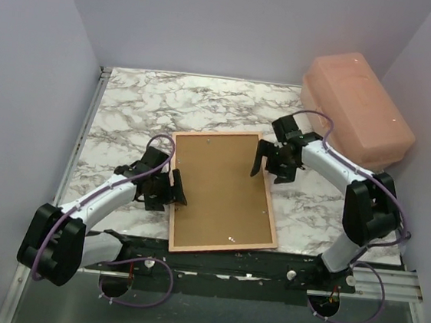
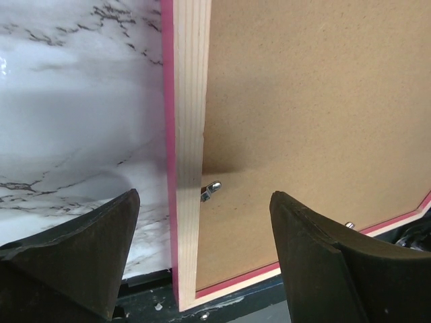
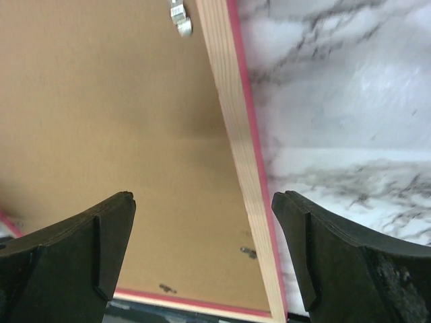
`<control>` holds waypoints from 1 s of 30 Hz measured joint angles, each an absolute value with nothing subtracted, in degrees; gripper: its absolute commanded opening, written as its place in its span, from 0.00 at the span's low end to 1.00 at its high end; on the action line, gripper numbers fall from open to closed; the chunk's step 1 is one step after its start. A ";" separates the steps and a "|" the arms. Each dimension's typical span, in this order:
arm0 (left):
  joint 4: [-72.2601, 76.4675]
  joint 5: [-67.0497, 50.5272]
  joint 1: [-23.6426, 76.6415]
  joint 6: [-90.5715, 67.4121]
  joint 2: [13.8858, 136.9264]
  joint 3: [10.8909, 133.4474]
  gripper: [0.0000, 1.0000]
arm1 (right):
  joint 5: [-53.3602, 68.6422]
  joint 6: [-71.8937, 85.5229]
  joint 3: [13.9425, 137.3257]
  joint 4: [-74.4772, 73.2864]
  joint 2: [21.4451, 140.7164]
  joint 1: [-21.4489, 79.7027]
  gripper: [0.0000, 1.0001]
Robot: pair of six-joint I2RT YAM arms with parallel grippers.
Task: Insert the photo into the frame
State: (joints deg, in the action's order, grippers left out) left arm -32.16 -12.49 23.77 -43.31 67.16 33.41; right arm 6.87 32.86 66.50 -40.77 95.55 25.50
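Frame (image 1: pixel 222 248) lies face-down at the near edge of the tabletop (image 1: pixel 167 110), its pink front showing only as a sliver along the rim. Brown backing board (image 1: pixel 221 185) fills it and hides whatever is beneath. Left jaws are apart, straddling the left rail by a small metal clip (image 2: pixel 211 188). Right jaws are apart over the right rail, farther back. Peach box (image 1: pixel 356 107) sits at the far right.

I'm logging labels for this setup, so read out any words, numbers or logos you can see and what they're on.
No text to read in any view: the frame, its backing board, the marble table and the pink box all show plain surfaces without words, numbers or logos.
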 measured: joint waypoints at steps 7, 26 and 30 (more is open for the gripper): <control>-30.72 -15.18 21.69 -41.28 67.22 33.32 0.79 | 0.21 30.30 77.10 -43.13 104.62 25.41 0.94; -29.78 -15.90 21.69 -39.20 69.38 33.30 0.77 | -3.57 26.26 90.96 -44.99 119.15 23.49 0.34; -29.69 -15.92 21.69 -39.07 69.49 33.30 0.77 | -3.60 25.74 91.57 -45.19 119.39 23.49 0.11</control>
